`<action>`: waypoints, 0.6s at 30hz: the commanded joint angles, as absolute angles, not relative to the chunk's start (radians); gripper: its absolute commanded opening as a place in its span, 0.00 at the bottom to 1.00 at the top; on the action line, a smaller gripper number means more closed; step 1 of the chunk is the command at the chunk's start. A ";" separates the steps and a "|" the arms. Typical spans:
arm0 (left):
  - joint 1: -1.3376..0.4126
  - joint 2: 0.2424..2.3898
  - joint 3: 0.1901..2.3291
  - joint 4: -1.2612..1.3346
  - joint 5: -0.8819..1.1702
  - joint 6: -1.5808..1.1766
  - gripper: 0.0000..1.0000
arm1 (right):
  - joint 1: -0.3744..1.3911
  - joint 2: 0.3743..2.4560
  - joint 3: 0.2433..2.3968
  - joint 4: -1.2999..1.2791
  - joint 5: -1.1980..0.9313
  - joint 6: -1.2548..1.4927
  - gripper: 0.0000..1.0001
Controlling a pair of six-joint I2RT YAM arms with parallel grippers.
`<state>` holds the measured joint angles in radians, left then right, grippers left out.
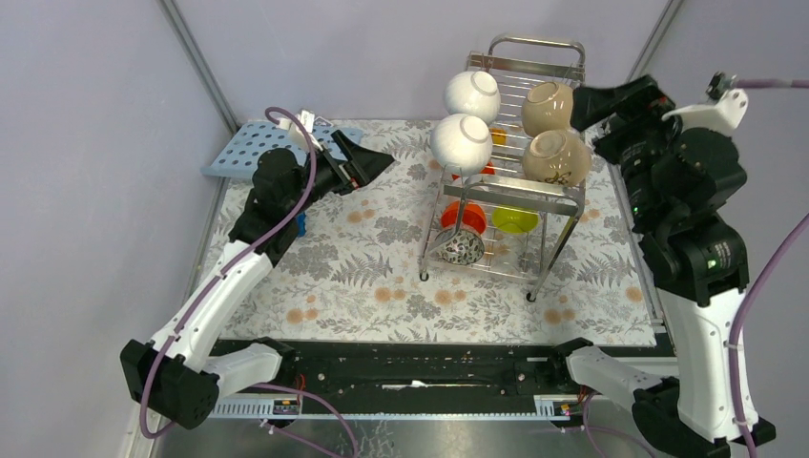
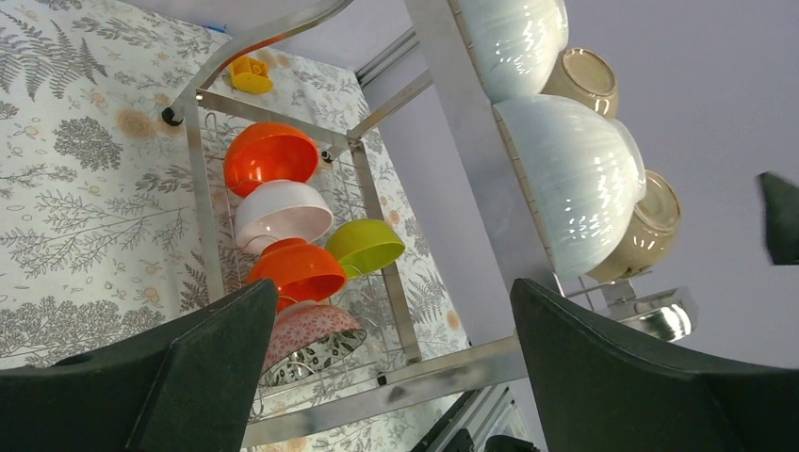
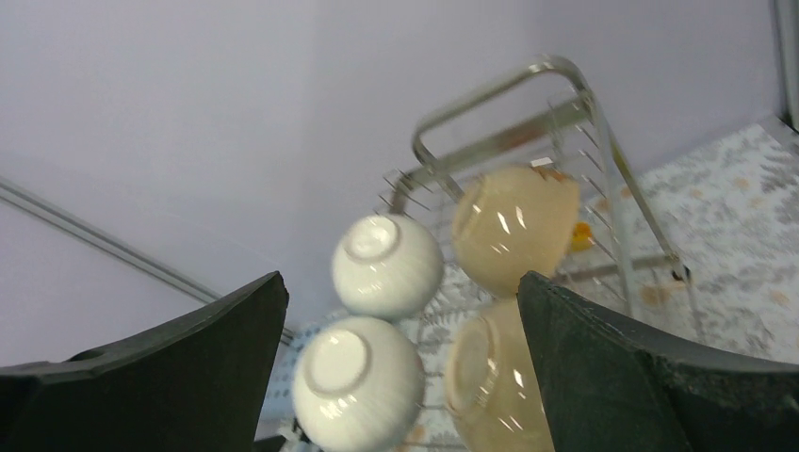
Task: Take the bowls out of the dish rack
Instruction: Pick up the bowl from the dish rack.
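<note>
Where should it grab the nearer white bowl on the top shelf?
Probably its left rim, coming from the left, where the open left gripper faces it. The bowl lies mouth-down and tilted on the rack, foot up. Its glossy dome would likely slip, but the rim gives a pinch.

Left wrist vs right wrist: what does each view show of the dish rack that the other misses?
Left wrist only: the lower tier, with two orange-red bowls, a white bowl, a lime-green bowl, a speckled bowl, and the yellow clip. Right wrist only: the looped top handle. Both: the two top-tier white bowls and two cream bowls.
</note>
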<state>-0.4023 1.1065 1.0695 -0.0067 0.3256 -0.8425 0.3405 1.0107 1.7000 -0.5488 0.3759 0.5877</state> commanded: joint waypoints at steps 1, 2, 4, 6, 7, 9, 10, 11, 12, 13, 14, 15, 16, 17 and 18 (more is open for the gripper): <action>-0.396 1.114 1.071 0.036 0.308 -0.853 0.99 | 0.348 1.103 1.878 -0.519 0.319 0.560 1.00; -0.396 1.113 1.075 0.037 0.306 -0.853 0.99 | 0.346 1.110 1.886 -0.511 0.310 0.561 1.00; -0.396 1.111 1.083 0.050 0.301 -0.857 0.99 | 0.346 1.113 1.887 -0.496 0.290 0.570 1.00; -0.393 1.115 1.087 0.088 0.312 -0.882 0.99 | 0.343 1.122 1.882 -0.492 0.226 0.586 1.00; -0.389 1.122 1.090 0.114 0.329 -0.912 0.99 | 0.337 1.123 1.869 -0.484 0.182 0.601 1.00; -0.380 1.143 1.098 0.178 0.382 -0.962 0.99 | 0.324 1.107 1.815 -0.435 0.076 0.620 1.00; -0.376 1.156 1.100 0.218 0.411 -1.010 0.99 | 0.318 1.092 1.785 -0.408 0.030 0.636 1.00; -0.372 1.175 1.102 0.274 0.447 -1.047 0.99 | 0.316 1.076 1.752 -0.376 -0.007 0.651 1.00; -0.368 1.191 1.102 0.324 0.482 -1.087 0.99 | 0.315 1.054 1.717 -0.339 -0.048 0.667 1.00; -0.366 1.211 1.108 0.371 0.521 -1.125 0.99 | 0.315 1.036 1.689 -0.312 -0.073 0.680 0.99; -0.364 1.232 1.115 0.411 0.560 -1.159 0.99 | 0.316 1.023 1.669 -0.296 -0.095 0.690 0.99; -0.365 1.256 1.126 0.448 0.594 -1.191 0.99 | 0.314 1.014 1.658 -0.288 -0.118 0.695 0.99; -0.365 1.279 1.134 0.479 0.622 -1.219 0.99 | 0.315 1.009 1.651 -0.286 -0.142 0.697 0.99; -0.367 1.299 1.140 0.513 0.644 -1.245 0.99 | 0.315 1.004 1.644 -0.283 -0.162 0.699 0.98; -0.369 1.318 1.145 0.543 0.663 -1.267 0.99 | 0.316 1.000 1.631 -0.279 -0.180 0.701 0.98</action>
<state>-0.3683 1.2598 1.0874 0.3061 0.5041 -1.1126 0.3202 1.0397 1.6508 -0.3935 -0.0296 0.6651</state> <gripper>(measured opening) 0.989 0.987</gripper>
